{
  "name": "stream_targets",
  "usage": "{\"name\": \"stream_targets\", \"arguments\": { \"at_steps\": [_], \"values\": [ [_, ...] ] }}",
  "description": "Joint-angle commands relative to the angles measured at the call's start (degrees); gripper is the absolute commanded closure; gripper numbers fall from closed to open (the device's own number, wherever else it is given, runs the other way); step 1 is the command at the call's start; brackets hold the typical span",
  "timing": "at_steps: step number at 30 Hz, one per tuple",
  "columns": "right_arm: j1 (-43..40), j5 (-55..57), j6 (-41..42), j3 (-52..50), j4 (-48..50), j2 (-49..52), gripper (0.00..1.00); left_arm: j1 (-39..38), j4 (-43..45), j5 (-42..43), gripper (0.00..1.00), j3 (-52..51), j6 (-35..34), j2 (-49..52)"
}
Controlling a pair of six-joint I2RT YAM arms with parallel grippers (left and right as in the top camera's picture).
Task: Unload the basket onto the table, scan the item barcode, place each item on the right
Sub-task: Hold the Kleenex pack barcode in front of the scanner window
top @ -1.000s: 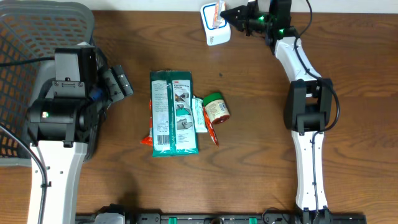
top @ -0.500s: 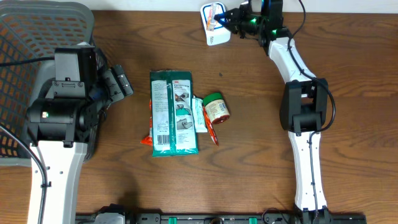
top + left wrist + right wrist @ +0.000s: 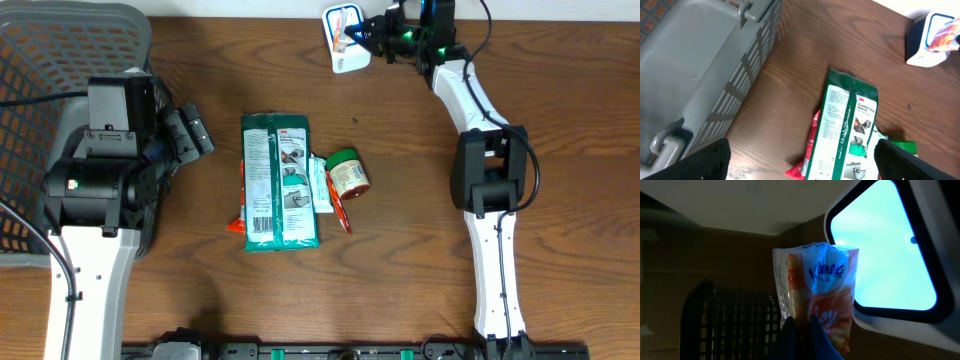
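orange-and-white tissue pack [image 3: 816, 297], green glove packet [image 3: 280, 180], grey slatted basket [image 3: 60, 50].

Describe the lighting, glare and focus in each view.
Right wrist: dim overall; the scanner window glows cyan and is blown out, tinting the tissue pack blue. Overhead: even light, sharp, with only faint shadows on the table. Left wrist: evenly lit, with the print on the green packet in focus and the whole scene tilted.

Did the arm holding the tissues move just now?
Yes. The right gripper slid left, toward the white scanner, carrying the tissue pack.
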Motion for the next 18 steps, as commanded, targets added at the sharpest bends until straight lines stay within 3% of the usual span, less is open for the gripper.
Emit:
{"name": "stream_targets", "arguments": {
  "at_steps": [1, 8, 12, 18],
  "values": [
    [-0.6, -4.2, 0.4, 0.9, 0.4, -0.9, 0.99, 0.2, -0.1, -0.5, 0.09, 0.4, 0.7, 0.0],
    [-1.3, -9.0, -3.0, 0.9, -2.7, -9.6, 0.99, 0.2, -0.1, -0.5, 0.09, 0.4, 0.7, 0.0],
    [-1.2, -6.2, -11.5, 0.9, -16.6, -17.6, 0.99, 0.2, -0.1, -0.5, 0.09, 0.4, 0.7, 0.0],
    [-1.4, 12.2, -32.5, 0.9, -45.9, -29.9, 0.99, 0.2, -0.1, -0.5, 0.08, 0.4, 0.7, 0.0]
  ]
}}
